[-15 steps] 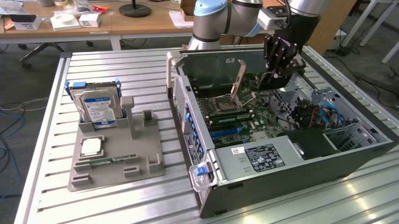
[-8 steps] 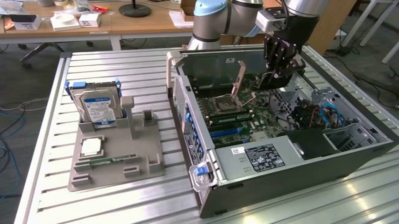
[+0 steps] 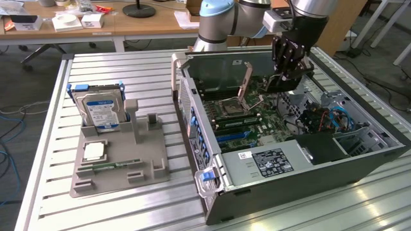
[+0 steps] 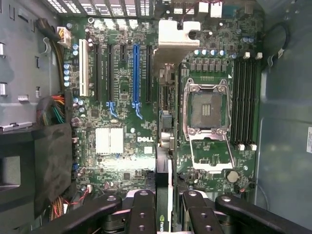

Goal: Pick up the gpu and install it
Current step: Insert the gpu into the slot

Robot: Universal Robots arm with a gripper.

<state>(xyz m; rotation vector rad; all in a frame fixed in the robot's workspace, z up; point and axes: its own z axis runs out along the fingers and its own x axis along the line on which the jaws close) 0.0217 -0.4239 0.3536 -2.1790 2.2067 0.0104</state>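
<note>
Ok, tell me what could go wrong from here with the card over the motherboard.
1. The gpu hangs edge-on between the fingers; held by so narrow a strip, it may tilt or slip under seating pressure.
2. In the wrist view its edge lies nearer the open CPU socket than the blue slot; lowered off-line, it could hit the bare socket.
3. The raised socket frame stands close by and might snag the card.

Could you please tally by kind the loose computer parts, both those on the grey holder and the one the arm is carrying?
hard drive: 1
processor chip: 1
memory stick: 1
gpu, held in the gripper over the open case: 1
Total: 4
</note>
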